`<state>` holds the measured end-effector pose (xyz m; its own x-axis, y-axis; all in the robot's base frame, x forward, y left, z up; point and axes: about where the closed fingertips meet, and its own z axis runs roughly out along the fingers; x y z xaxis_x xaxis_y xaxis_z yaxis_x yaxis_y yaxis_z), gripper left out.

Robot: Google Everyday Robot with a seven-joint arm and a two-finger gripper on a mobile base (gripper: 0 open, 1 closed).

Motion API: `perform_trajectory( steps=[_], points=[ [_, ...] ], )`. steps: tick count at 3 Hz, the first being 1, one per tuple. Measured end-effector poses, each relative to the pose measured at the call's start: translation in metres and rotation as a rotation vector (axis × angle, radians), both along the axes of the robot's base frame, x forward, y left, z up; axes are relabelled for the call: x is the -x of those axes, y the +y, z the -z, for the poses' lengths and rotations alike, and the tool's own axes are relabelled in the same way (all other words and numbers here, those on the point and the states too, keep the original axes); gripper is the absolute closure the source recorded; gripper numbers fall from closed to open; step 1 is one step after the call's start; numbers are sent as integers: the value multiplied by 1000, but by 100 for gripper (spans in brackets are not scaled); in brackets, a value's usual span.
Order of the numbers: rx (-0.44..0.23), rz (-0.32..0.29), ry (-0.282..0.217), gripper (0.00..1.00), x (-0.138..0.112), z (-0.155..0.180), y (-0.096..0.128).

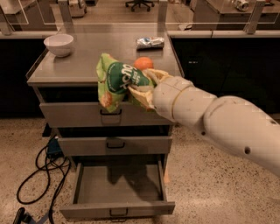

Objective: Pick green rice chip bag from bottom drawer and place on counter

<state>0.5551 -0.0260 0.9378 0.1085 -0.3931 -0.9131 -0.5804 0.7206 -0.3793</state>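
End effector (139,85) is closed on the green rice chip bag (114,81), fingers pinching the bag's right side. Bag is held up in the air w/ logo facing the camera. In view it overlaps the front edge of the surface (87,65) & the top drawer (74,114); can't tell if it touches either. The white arm (218,120) comes in from the right.

On the surface: white bowl (58,44) at back left, silver-blue wrapper (150,42) at back right, orange ball (143,63) near the front, just behind the end effector.

Bottom drawer (118,210) is pulled out, nothing seen inside. Middle drawer (131,145) & top drawer are shut. Black cables (37,175) lie on the speckled floor (210,192) to the cabinet's left. Dark cabinets either side, office chair base (139,4) at top.
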Motion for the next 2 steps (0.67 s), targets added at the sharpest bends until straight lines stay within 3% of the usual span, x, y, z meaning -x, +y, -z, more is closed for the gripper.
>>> perform_trajectory(
  steps=[2],
  points=[
    [-99,125,-170,100,-86,-131,-24]
  ],
)
